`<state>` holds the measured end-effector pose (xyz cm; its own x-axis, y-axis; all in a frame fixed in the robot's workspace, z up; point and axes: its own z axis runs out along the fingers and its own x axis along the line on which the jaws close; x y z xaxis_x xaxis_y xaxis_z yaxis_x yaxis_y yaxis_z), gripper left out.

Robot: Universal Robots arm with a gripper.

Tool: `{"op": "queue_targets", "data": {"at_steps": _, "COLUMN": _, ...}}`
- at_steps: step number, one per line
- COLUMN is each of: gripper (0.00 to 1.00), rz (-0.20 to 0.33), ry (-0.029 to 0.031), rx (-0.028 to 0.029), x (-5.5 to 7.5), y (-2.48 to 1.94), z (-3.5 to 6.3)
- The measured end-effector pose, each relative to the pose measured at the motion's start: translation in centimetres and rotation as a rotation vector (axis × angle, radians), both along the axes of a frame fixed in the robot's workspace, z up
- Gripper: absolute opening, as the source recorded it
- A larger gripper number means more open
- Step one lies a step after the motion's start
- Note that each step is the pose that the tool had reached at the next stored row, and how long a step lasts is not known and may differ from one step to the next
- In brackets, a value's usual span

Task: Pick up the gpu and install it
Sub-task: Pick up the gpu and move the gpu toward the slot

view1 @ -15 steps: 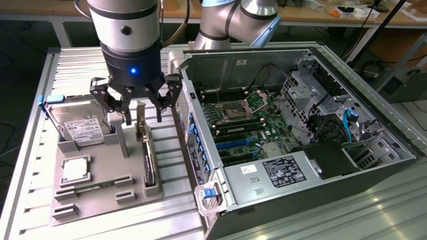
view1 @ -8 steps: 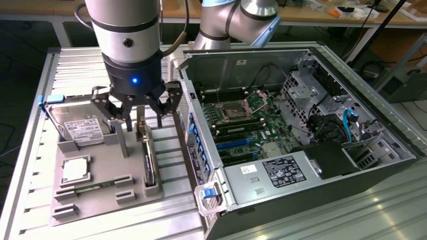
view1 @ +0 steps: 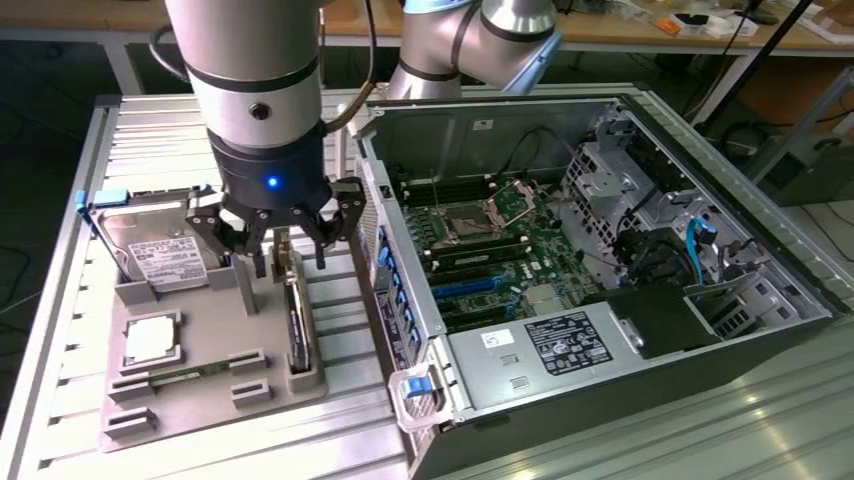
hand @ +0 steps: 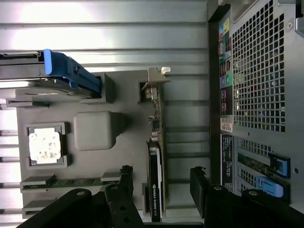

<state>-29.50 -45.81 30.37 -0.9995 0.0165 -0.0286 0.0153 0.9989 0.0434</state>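
Gpu [view1: 296, 322]: dark card standing on edge in a slot of the grey holder tray [view1: 200, 390], just beside the open computer case [view1: 747, 335], on the exterior view's left of it. The wrist view adds its silver bracket [hand: 153, 76] at one end. The exterior view adds the motherboard [view1: 494, 250] inside the case. Gripper [view1: 287, 262]: released, jaws spread, poised above the card with one finger to each side, apart from it.
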Motion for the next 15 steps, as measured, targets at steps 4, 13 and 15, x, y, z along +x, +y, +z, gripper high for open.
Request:
{"op": "queue_targets", "data": {"at_steps": 4, "gripper": 0.60, "rz": 0.008, "ry": -0.0001, "rx": 0.0001, "x": 0.0, "y": -0.38, "z": -0.54}}
{"op": "queue_targets", "data": {"at_steps": 13, "gripper": 0.60, "rz": 0.026, "ry": 0.0001, "rx": 0.0000, "x": 0.0, "y": -0.91, "z": -2.21}}
{"op": "queue_targets", "data": {"at_steps": 15, "gripper": 0.60, "rz": 0.030, "ry": 0.0000, "rx": 0.0001, "x": 0.0, "y": -0.98, "z": -2.58}}
